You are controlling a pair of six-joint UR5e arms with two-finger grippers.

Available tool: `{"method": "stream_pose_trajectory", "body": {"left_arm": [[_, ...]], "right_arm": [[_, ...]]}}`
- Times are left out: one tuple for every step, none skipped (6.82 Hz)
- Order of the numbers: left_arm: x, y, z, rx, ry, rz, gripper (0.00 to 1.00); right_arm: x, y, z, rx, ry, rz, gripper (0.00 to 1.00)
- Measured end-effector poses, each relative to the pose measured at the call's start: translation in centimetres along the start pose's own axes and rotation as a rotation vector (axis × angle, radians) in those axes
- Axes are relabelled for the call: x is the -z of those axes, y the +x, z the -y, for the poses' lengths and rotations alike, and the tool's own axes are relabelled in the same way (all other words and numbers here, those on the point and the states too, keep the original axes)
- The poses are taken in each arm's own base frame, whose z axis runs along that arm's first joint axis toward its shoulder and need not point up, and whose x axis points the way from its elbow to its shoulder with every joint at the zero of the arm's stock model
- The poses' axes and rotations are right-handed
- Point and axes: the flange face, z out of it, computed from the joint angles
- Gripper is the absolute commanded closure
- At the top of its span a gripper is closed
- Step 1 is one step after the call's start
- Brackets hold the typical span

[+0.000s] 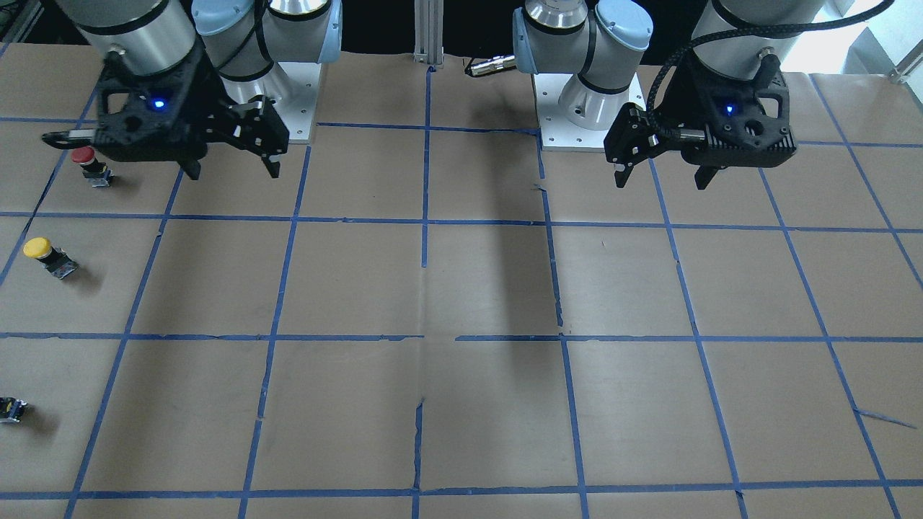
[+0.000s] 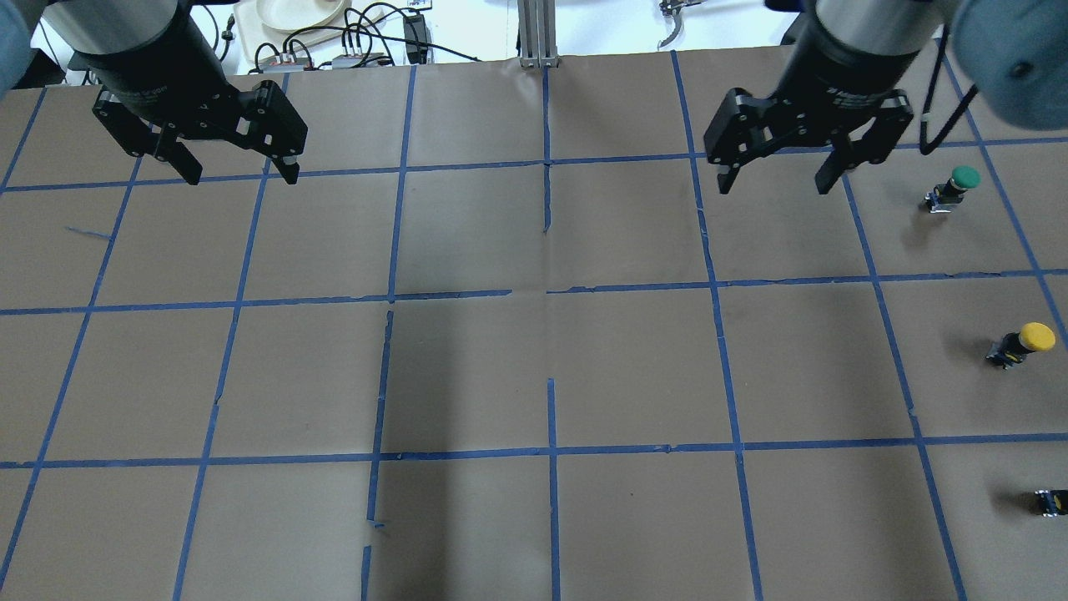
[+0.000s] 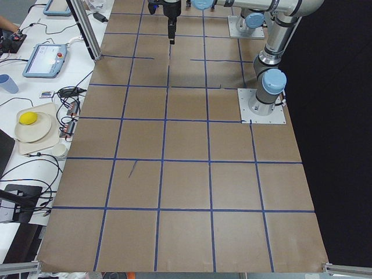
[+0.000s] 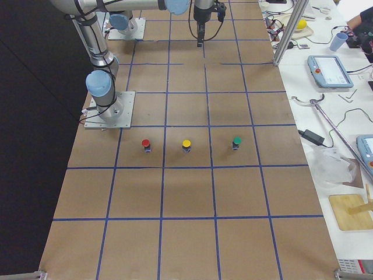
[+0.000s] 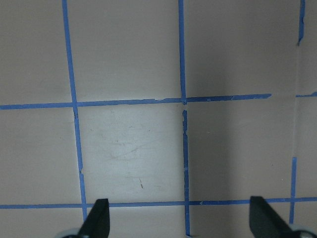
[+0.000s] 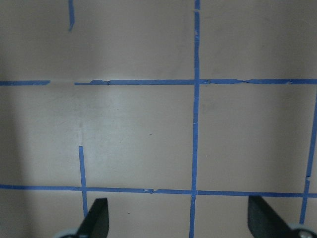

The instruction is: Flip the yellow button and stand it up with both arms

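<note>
The yellow button (image 1: 45, 256) stands cap up on its black-and-grey body at the table's end on my right. It also shows in the overhead view (image 2: 1023, 342) and the right side view (image 4: 186, 144). My right gripper (image 2: 776, 182) is open and empty. It hangs above the table, more than one grid square away from the button, and shows in the front view (image 1: 232, 170) and its wrist view (image 6: 177, 218). My left gripper (image 2: 239, 175) is open and empty, high over the far left of the table (image 1: 660, 176), with its fingertips wide apart in its wrist view (image 5: 179, 218).
A red button (image 1: 90, 164) stands beside the yellow one toward my base. A green button (image 2: 955, 187) stands on its other side. The three form a row (image 4: 236, 142). The table (image 1: 461, 288) is brown paper with a blue tape grid. Cables and a plate lie past its far edge (image 2: 300, 25).
</note>
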Motion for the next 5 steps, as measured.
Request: {"method": "stream_pose_trajectory", "body": {"left_arm": [[0.0, 0.0, 0.0, 0.0, 0.0, 0.0, 0.01], [0.0, 0.0, 0.0, 0.0, 0.0, 0.0, 0.01], [0.0, 0.0, 0.0, 0.0, 0.0, 0.0, 0.01], [0.0, 0.0, 0.0, 0.0, 0.0, 0.0, 0.01], [0.0, 0.0, 0.0, 0.0, 0.0, 0.0, 0.01]], "right_arm": [[-0.5, -1.6, -0.4, 0.035, -0.009, -0.001, 0.0], [-1.0, -2.3, -0.2, 0.049, -0.016, 0.001, 0.0], [-1.5, -2.6, 0.4, 0.054, -0.014, 0.001, 0.0], [-1.7, -2.4, 0.9, 0.056, -0.006, -0.007, 0.0], [-1.4, -1.8, 1.5, 0.062, 0.02, -0.029, 0.0]]}}
